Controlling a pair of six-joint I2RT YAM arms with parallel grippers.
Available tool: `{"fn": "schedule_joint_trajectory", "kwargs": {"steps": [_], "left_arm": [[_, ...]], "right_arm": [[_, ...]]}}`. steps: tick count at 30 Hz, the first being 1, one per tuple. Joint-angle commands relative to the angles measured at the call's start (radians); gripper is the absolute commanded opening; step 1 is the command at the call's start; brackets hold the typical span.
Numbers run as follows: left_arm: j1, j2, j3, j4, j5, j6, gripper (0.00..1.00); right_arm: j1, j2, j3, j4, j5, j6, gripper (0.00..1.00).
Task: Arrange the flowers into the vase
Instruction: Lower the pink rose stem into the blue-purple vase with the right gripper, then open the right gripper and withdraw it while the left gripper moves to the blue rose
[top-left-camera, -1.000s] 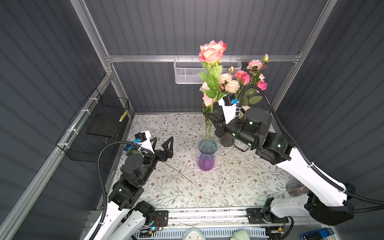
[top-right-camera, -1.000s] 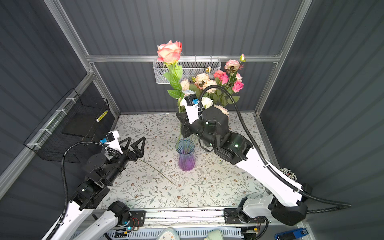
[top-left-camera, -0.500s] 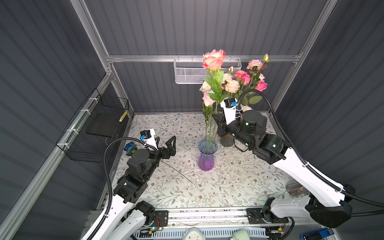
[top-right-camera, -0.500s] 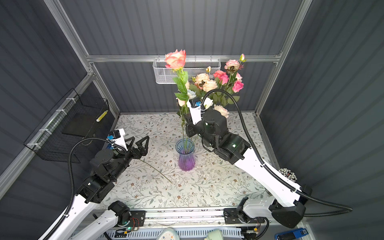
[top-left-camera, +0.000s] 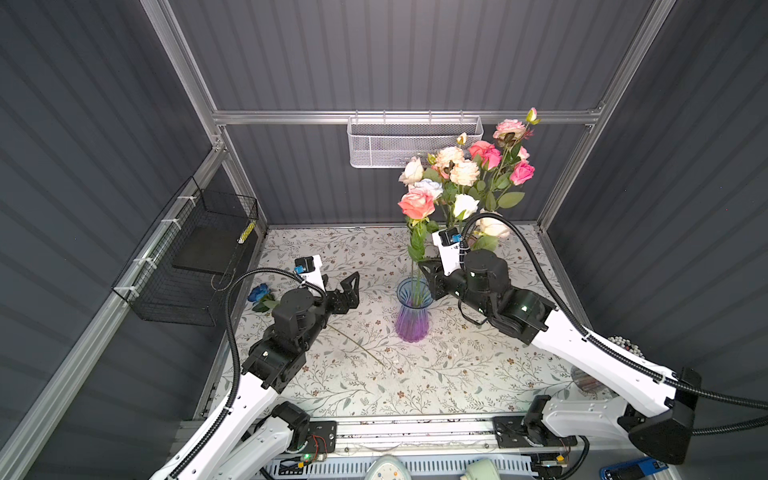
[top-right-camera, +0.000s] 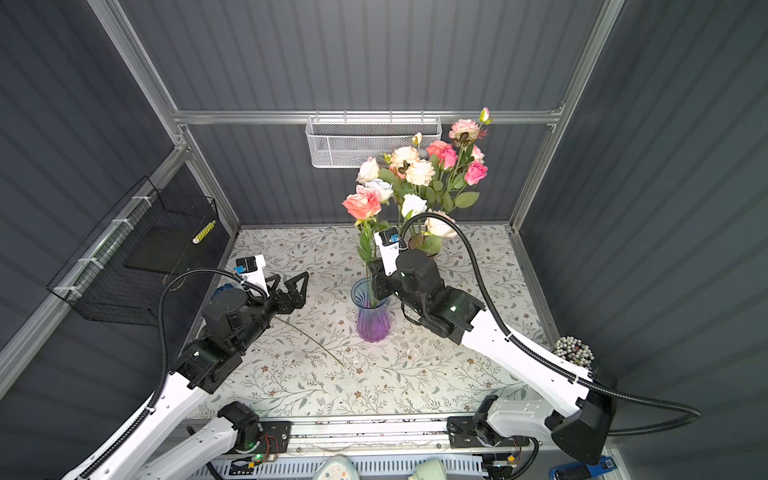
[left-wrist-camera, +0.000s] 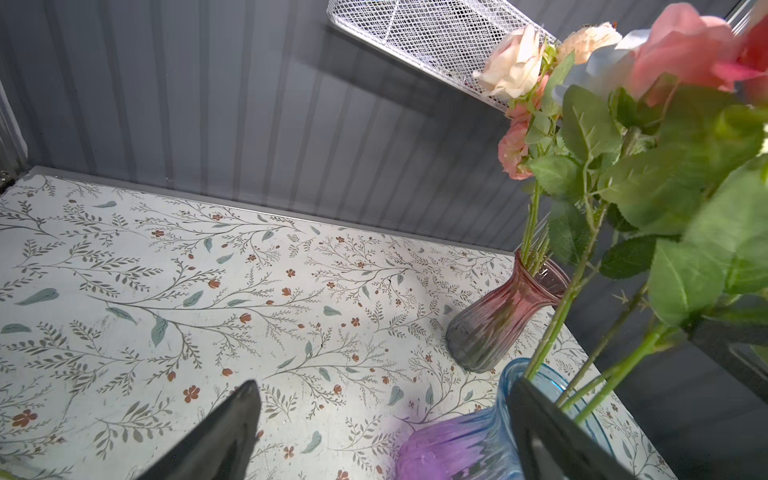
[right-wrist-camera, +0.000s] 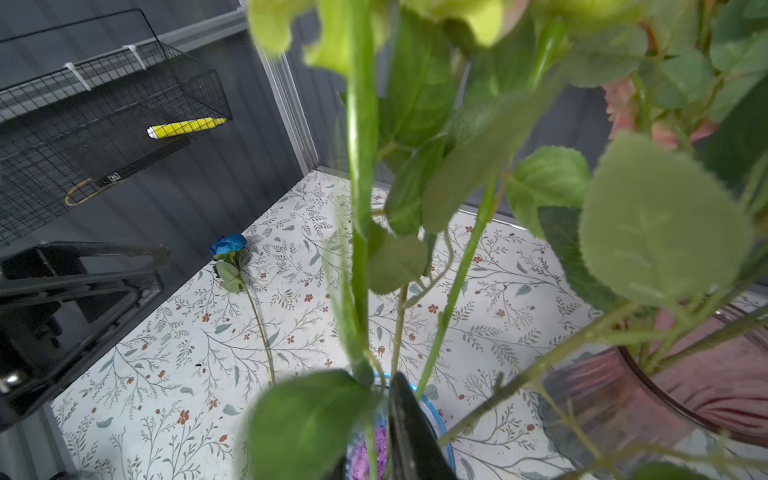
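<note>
**Coral rose lowered into vase**

Coral rose (top-left-camera: 417, 203) sits much lower than a second ago. Its stem now stands in the blue-purple vase (top-left-camera: 412, 311) mid-desk (top-left-camera: 457, 374). My right gripper (top-left-camera: 424, 274) is at the stem just above the rim; can't tell if it's pinching or released. Blue rose (top-left-camera: 259, 293) lies flat on the desk, probably next. Left gripper (top-left-camera: 336, 291) is spread wide, empty, near it.

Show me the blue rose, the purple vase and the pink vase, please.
blue rose (top-left-camera: 258, 292): in a top view, on its flower head.
purple vase (top-left-camera: 411, 323): in a top view, on its purple belly.
pink vase (left-wrist-camera: 498, 320): left wrist view, on its ribbed body.
</note>
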Motion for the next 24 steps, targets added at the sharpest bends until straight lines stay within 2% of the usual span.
{"fn": "schedule_joint_trajectory", "kwargs": {"steps": [1,12,20,24], "left_arm": [[-0.005,0.014,-0.008,0.045,0.013,-0.022,0.94],[-0.004,0.045,-0.030,0.047,-0.026,-0.059,0.94],[-0.004,0.083,-0.014,-0.103,-0.266,-0.162,0.93],[-0.004,0.135,0.012,-0.173,-0.326,-0.197,0.93]], "right_arm": [[0.000,-0.023,-0.010,0.024,-0.014,0.020,0.25],[0.010,-0.126,-0.057,0.039,-0.049,0.039,0.30],[0.018,-0.223,-0.106,0.042,-0.055,0.042,0.36],[0.018,-0.254,-0.129,0.051,-0.060,0.042,0.37]]}}
